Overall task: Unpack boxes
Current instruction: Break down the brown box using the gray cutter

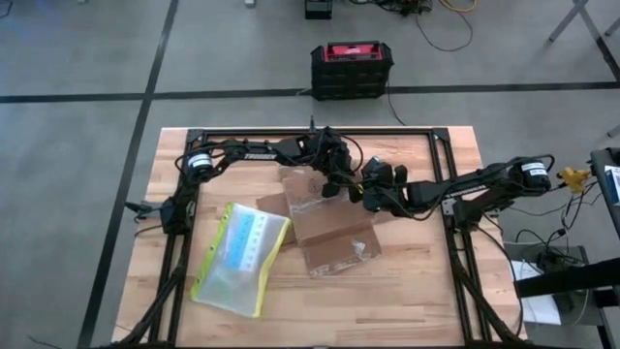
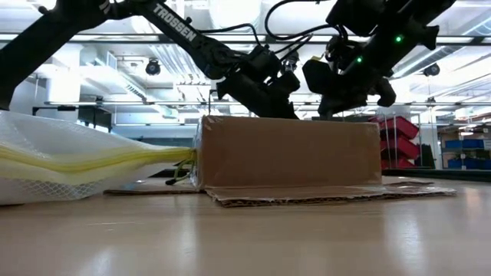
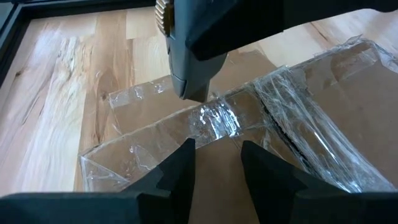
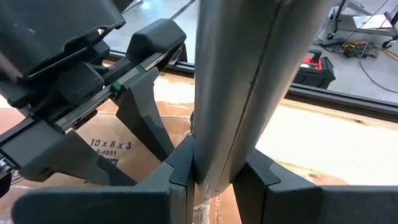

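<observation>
Right wrist view, frame centre: right gripper point(image 4: 214, 171) clenches a grey box cutter point(image 4: 249, 81), left gripper point(image 3: 217, 163) parted over the taped flat brown cardboard carton point(image 3: 348, 118); a slipping cutter risks gouging contents.

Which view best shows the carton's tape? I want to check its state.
Left wrist view: the clear tape lies crinkled across the carton. High view shows only faint shine; low view the carton's side; right wrist view hides it.
</observation>
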Available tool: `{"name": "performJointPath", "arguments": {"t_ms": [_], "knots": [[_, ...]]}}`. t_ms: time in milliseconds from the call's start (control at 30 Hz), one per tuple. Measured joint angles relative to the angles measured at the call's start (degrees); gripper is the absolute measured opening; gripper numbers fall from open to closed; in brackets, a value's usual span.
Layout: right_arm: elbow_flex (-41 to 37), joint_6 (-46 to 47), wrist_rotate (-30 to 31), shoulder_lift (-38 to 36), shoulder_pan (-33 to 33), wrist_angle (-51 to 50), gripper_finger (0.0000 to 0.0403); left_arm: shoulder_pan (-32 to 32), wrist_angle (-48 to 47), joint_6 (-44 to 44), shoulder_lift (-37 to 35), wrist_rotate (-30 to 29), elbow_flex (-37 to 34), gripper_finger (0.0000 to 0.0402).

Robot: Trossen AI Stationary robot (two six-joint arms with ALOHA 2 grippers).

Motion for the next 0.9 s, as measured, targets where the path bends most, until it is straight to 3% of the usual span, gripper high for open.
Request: {"name": "performJointPath", "arguments": {"t_ms": [600, 900], "knots": [[0.20, 8.23, -1.09, -0.02, 5.87, -1.45, 0.0056, 0.67, -1.49, -1.89, -0.02, -5.27, -0.02, 0.0119], [1.65, 2.24, -2.24, -2.80, 5.85, -1.65, 0.0056, 0.65, -2.98, -1.81, -0.71, -5.23, 0.06, 0.0119]]}}
